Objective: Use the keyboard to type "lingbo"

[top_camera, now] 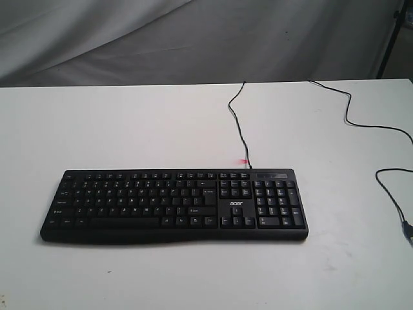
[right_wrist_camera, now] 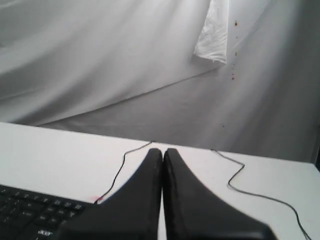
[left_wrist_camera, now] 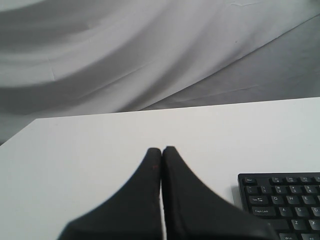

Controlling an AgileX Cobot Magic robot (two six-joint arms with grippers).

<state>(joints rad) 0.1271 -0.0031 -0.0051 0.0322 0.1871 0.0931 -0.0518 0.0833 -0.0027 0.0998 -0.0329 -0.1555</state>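
Note:
The black keyboard [top_camera: 174, 205] with white legends and an "acer" logo lies flat on the white table [top_camera: 129, 123], its number pad to the right. Its thin black cable [top_camera: 237, 123] runs from the back edge toward the table's far side. Neither arm shows in the exterior view. In the left wrist view my left gripper [left_wrist_camera: 161, 149] is shut and empty, held over bare table beside the keyboard's [left_wrist_camera: 282, 202] Esc corner. In the right wrist view my right gripper [right_wrist_camera: 162, 150] is shut and empty, off the keyboard's [right_wrist_camera: 30, 212] number-pad end.
A second thin black cable [top_camera: 381, 152] snakes across the table's right side to a connector near the right edge. A grey cloth backdrop [top_camera: 193, 39] hangs behind the table. A dark stand leg [top_camera: 390, 39] is at the far right.

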